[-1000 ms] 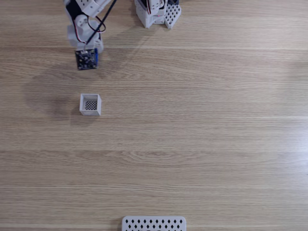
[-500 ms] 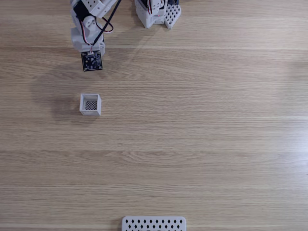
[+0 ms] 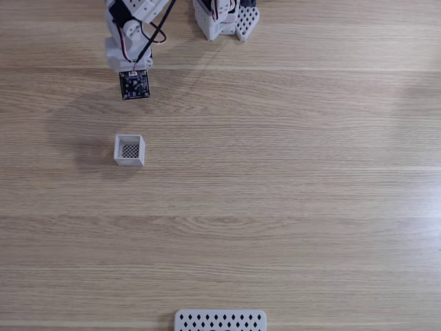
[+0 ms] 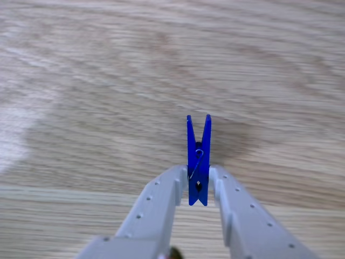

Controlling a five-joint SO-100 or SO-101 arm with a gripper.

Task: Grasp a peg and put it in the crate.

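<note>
Now peg (image 4: 198, 162) upright, pinched between grey fingers (image 4: 161, 202).

In the fixed view we look straight down from high above the wooden table (image 3: 289, 193), with the crate (image 3: 129, 149) small at left. The other view sits close behind the gripper (image 4: 198, 178), facing that same tabletop.

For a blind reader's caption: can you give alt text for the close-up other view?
A blue peg stands upright, clamped between the two grey fingers of the tool, above a blurred wooden table.
</note>
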